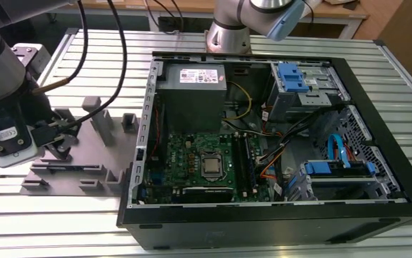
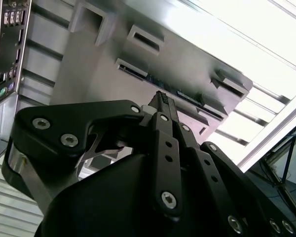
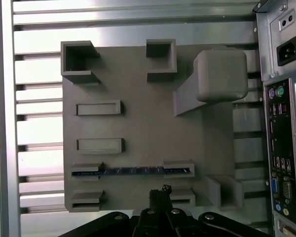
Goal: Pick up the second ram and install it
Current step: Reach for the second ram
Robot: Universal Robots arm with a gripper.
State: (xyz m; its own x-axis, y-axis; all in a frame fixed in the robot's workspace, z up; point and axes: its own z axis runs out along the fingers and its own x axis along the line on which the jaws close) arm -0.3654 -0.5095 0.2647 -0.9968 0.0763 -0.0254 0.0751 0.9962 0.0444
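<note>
First wrist view: grey fixture plate [image 3: 138, 89] beside PC case [image 3: 281, 123]; second ram [image 3: 133, 171] sits in its slot, just beyond my gripper [image 3: 161, 191], fingers closed, empty.

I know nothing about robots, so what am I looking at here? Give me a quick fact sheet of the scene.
Setting: open computer case lying on a slatted metal table, motherboard facing up
Fixture: grey fixture plate, at the exterior view's left of the case
Memory stick: second ram stands on edge in the plate's holders, not held
Arm: gripper over the plate, near the stick but apart from it in the first wrist view
Progress: stick not yet picked up
</note>
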